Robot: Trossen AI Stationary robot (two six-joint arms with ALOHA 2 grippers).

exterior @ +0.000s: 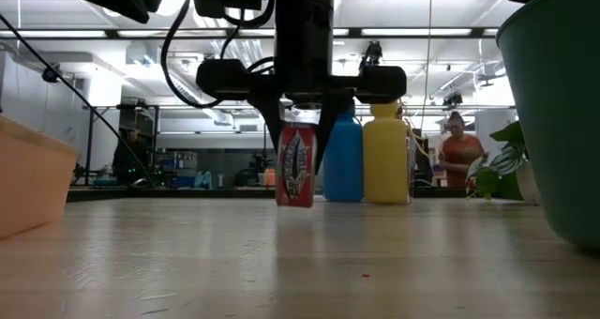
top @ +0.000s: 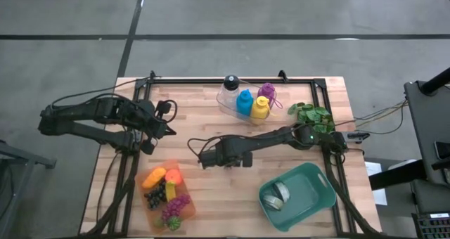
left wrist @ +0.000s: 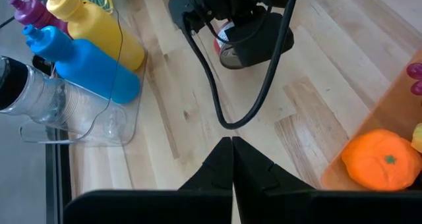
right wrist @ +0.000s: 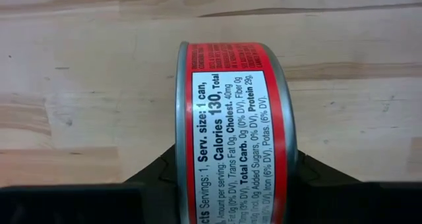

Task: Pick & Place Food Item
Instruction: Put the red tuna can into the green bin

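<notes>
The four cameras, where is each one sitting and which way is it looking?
High view: above, looking straight down on the wooden table; both arms show.
Low view: at tabletop height, looking level across; the right gripper comes from above, shut on the small red-labelled metal can.
Left wrist view: on the left arm, past its shut left gripper toward the can.
Right wrist view: on the right arm, close on the can.
Shared: the can appears in low and both wrist views.

Grey concrete floor [top: 70, 14] around the wooden table [top: 232, 190]; bright ceiling strip lights [exterior: 525, 30] in the room behind.
</notes>
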